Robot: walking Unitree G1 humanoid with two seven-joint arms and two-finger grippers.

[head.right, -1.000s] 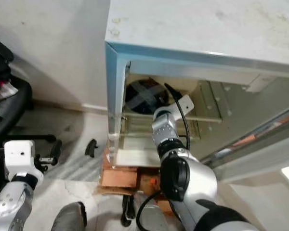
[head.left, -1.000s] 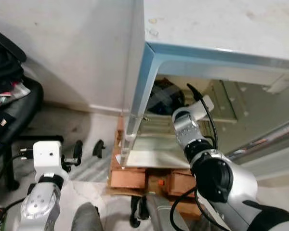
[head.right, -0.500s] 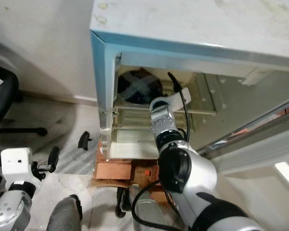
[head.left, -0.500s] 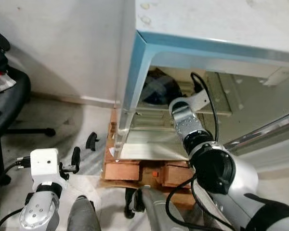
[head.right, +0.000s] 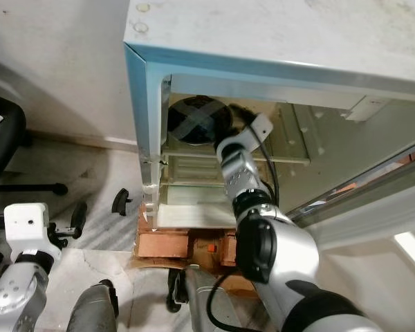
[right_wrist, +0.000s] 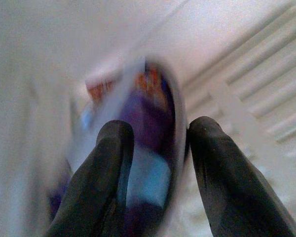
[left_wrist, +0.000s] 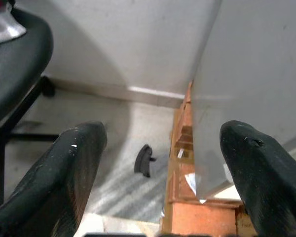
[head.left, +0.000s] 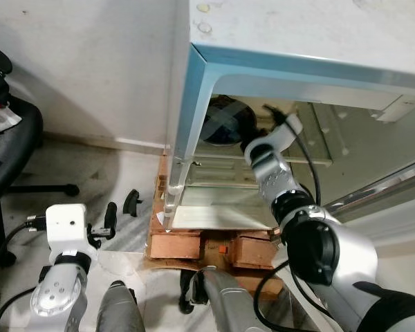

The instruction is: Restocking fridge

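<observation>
A round, flat purple-and-blue packet (right_wrist: 148, 143) with a pale rim and orange print near one edge sits right between the two black fingers (right_wrist: 106, 173) of the right gripper (right_wrist: 155, 136). It is blurred in the right wrist view, and I cannot tell whether the jaws are pressing on it or merely straddling it; they stand a moderate way apart, about the packet's thickness. Beyond the jaws runs a ribbed white wall or shelf surface (right_wrist: 251, 94).

From the head views the silver right arm (head.left: 290, 200) reaches into the open compartment of a pale blue-edged white fridge (head.right: 277, 41), its wrist up at the level of a wire shelf (head.right: 290, 149). Just past the jaws' end, at the back of that compartment, is a dark round disc crossed by pale bands (head.right: 197, 128).

The fridge stands on a stack of reddish-brown bricks (head.left: 194, 245). The left gripper (left_wrist: 160, 163) hangs low over the floor, well apart from the fridge opening, its jaws spread wide and holding nothing. Between and beyond them lie a small curved black plastic piece (left_wrist: 144, 160) on the grey marble floor (left_wrist: 89, 123), the brick stack and the fridge's white side. To the far side of the left jaws is a black office chair (head.left: 14, 149).
</observation>
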